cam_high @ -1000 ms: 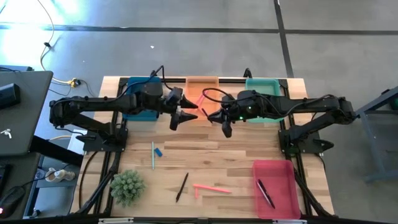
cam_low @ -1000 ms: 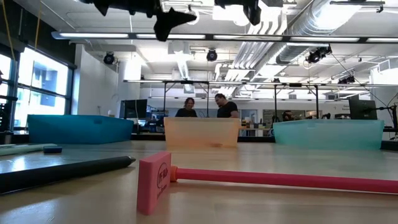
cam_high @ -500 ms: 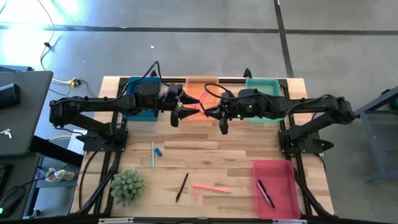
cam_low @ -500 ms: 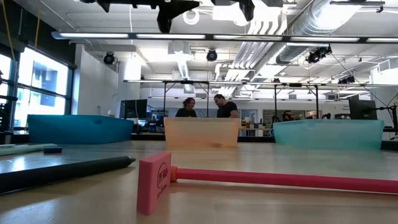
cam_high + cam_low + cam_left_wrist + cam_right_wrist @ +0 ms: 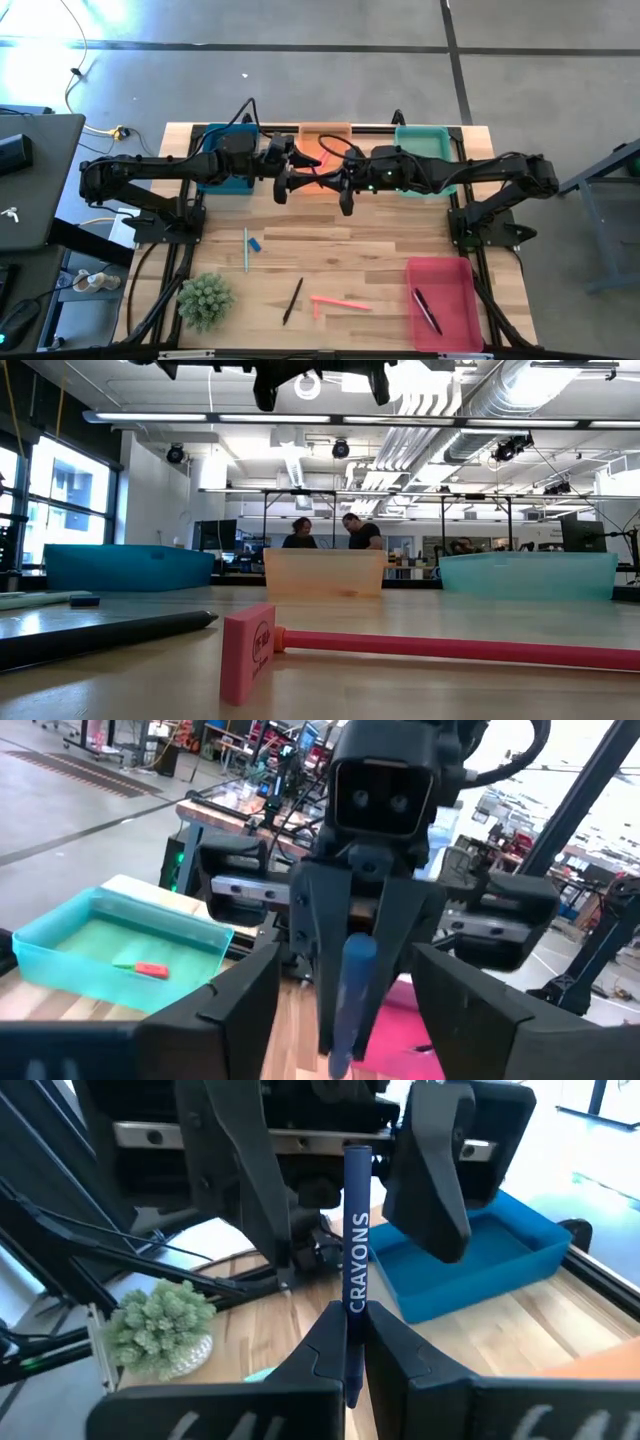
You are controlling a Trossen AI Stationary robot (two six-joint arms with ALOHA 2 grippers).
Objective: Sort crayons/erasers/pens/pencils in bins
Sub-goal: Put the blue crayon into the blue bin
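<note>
My right gripper point(image 5: 350, 1330) is shut on a blue crayon point(image 5: 356, 1230) marked CRAYONS, high above the table in front of the orange bin point(image 5: 325, 135). My left gripper point(image 5: 300, 182) faces it, open. Its two fingers point(image 5: 430, 1170) stand on either side of the crayon's free end without touching it. The blue bin point(image 5: 222, 160) and the teal bin point(image 5: 425, 145) flank the orange one at the far edge. The red-pink bin point(image 5: 450, 310) at the near right holds a dark pen point(image 5: 427, 312). A black pen point(image 5: 292, 300) and a blue eraser point(image 5: 256, 244) lie on the table. My right gripper pinches the crayon's lower end point(image 5: 352, 1312) between its two fingers. The fingers come level from the table's right and cross the crayon. Most of its length sticks up above the fingertips. It is lifted clear of the table.
A pink stick with a pink block at its end point(image 5: 335, 302) lies at the near middle, a pale teal stick point(image 5: 246, 250) beside the blue eraser. A small green plant point(image 5: 205, 300) stands at the near left. The teal bin holds a red-orange eraser point(image 5: 150, 970). People stand beyond the table.
My right gripper has gone toward the table's left with the crayon, bringing its free end between my left gripper's open fingers. My left gripper has tipped up to level and otherwise kept its place.
</note>
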